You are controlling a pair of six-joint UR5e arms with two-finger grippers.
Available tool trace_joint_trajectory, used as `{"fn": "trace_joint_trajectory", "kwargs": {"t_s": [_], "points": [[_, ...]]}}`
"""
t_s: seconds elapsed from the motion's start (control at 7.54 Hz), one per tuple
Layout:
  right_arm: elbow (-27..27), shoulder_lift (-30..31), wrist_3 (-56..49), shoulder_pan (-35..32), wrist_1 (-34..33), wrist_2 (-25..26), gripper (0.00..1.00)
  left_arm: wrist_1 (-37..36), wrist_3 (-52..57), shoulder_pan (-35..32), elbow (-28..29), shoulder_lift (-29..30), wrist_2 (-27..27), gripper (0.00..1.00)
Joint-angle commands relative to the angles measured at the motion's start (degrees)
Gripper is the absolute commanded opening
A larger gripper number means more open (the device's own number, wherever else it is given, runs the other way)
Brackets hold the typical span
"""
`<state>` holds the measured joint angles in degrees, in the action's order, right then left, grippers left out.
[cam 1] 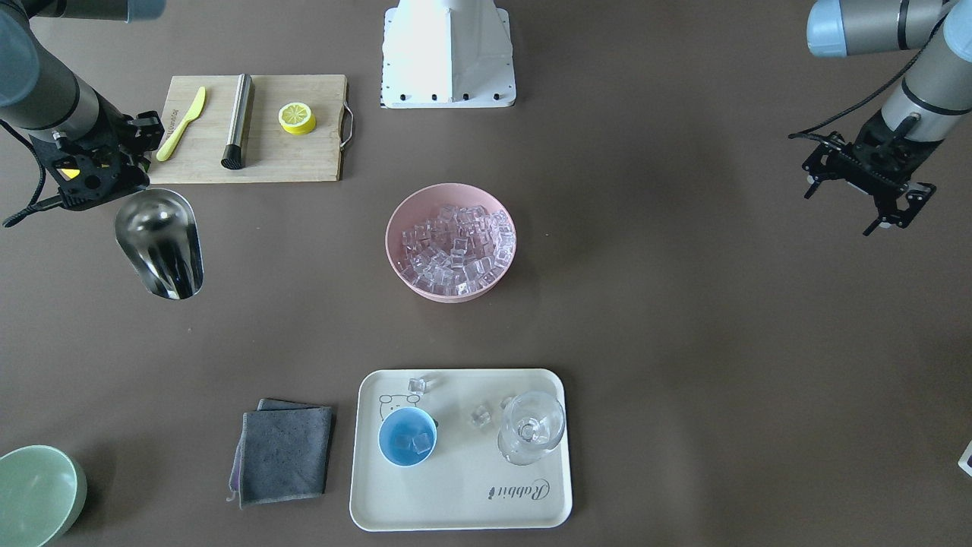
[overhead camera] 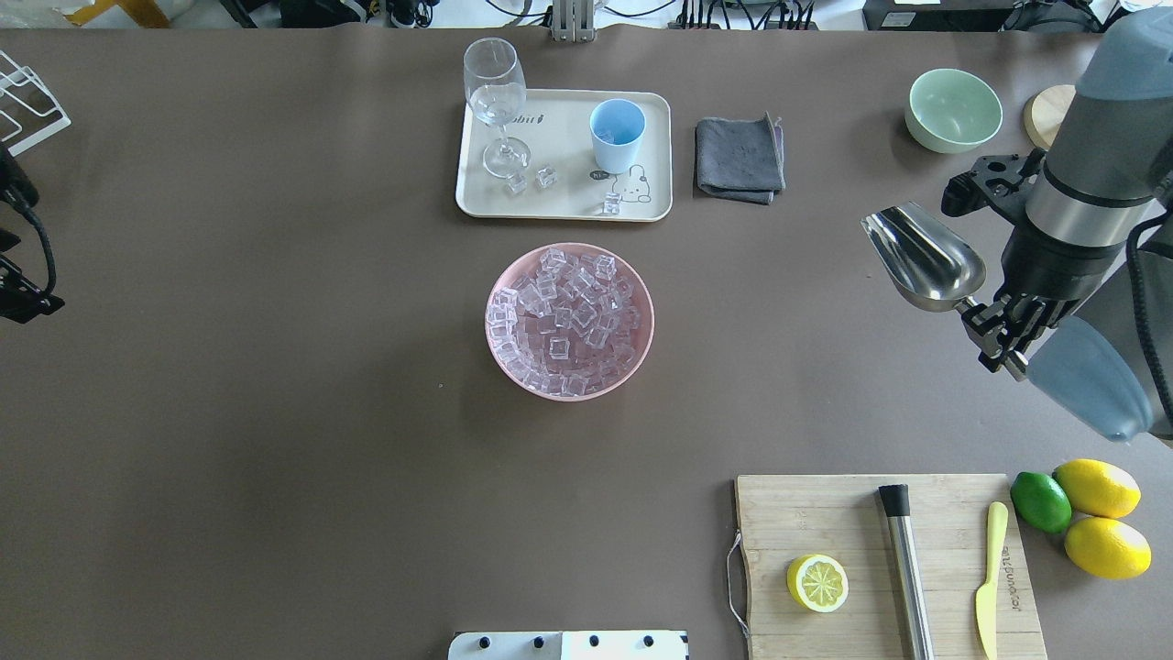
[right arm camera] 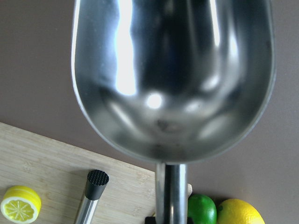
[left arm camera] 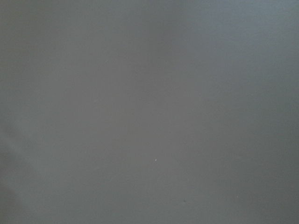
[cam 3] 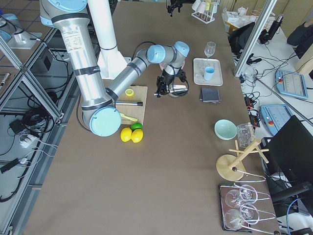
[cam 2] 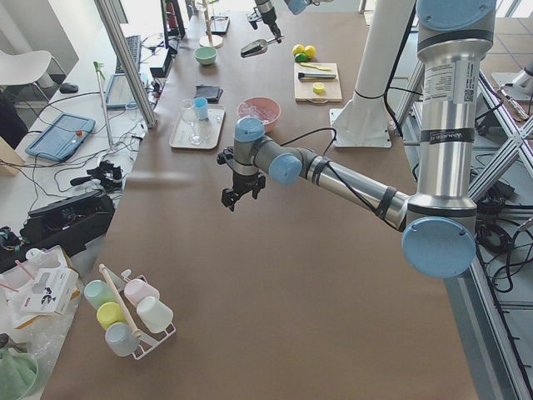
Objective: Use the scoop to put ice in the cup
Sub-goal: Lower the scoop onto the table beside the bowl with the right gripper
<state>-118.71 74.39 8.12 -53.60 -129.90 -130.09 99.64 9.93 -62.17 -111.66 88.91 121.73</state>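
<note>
My right gripper is shut on the handle of the steel scoop and holds it in the air over bare table, near the cutting board. The scoop's trough is empty. The ice fills a pink bowl at the table's middle. The light-blue cup stands on a cream tray and holds one cube. A few loose cubes lie on the tray. My left gripper is open and empty, far off at the other side of the table.
A clear stemmed glass stands on the tray next to the cup. A grey cloth and a pale green bowl lie nearby. The cutting board carries a lemon half, a steel rod and a yellow knife. Lemons and a lime lie beside it.
</note>
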Motion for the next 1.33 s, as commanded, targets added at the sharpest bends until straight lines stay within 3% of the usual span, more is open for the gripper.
{"fn": "trace_joint_trajectory", "kwargs": {"t_s": [0.0, 0.13, 0.4, 0.66, 1.06, 1.19], "points": [[-0.1, 3.8, 18.5, 0.1, 7.7, -3.3, 0.00, -4.8, -0.1, -9.2, 4.2, -2.1, 7.3, 0.98], [3.5, 0.9, 28.3, 1.6, 8.5, -3.4, 0.00, -5.1, 0.0, -11.8, 4.4, -3.2, 7.7, 0.98], [8.8, 1.2, 34.7, 5.1, 19.8, -5.6, 0.00, -8.0, 0.0, -17.6, 7.9, -5.0, 12.7, 0.98], [11.7, 1.5, 41.9, 8.5, 27.3, -5.5, 0.00, -8.9, 0.2, -22.3, 10.3, -5.1, 14.1, 0.98], [13.1, 4.6, 42.6, 10.8, 32.3, -5.4, 0.00, -9.3, 0.3, -26.1, 13.5, -6.4, 15.7, 0.98], [13.8, 4.6, 42.6, 11.2, 33.2, -5.3, 0.00, -9.2, 0.4, -26.2, 14.4, -6.7, 19.2, 0.98]]}}
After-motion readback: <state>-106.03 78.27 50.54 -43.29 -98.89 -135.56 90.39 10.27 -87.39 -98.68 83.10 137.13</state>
